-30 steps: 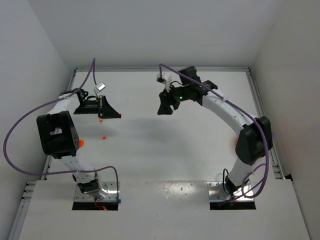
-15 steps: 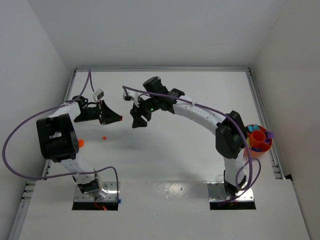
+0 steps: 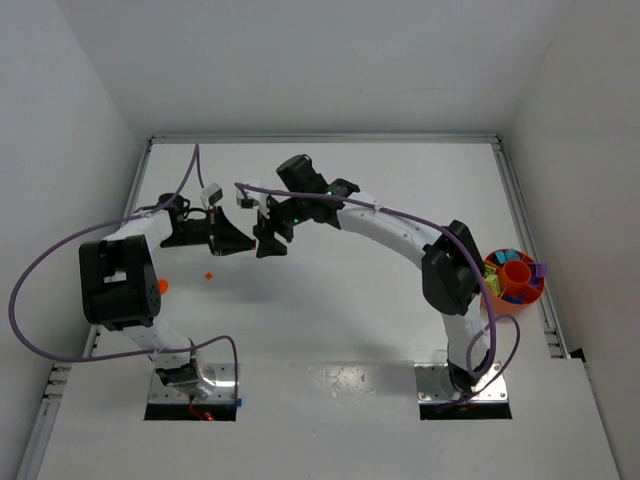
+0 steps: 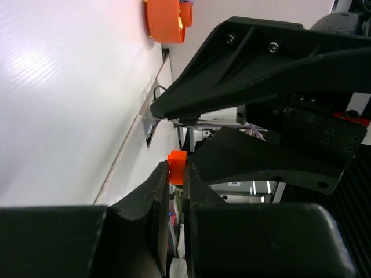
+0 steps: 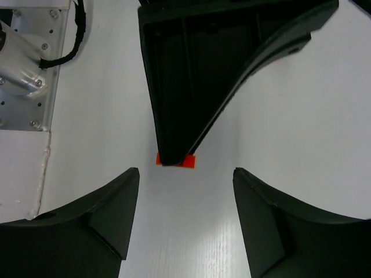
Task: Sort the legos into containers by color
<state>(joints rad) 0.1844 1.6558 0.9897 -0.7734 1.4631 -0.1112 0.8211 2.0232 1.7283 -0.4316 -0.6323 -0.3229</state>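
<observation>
Since a second ago the right arm has swung over to the left, and its right gripper (image 3: 268,244) now faces the left gripper (image 3: 244,242) tip to tip, while the orange bowl (image 3: 508,306) has come into view at the right edge of the table (image 3: 330,310). In its ring compartments lie cyan, lime green, blue and purple bricks; what is in the central cup cannot be told. The left gripper's fingers are closed narrowly on an orange brick (image 5: 175,160), held above the table. The brick's long side lies across their tips. The right gripper's fingers (image 5: 98,214) stand wide apart, one to each side of the brick, not touching it. One loose orange brick (image 3: 209,274) lies on the table nearby.
</observation>
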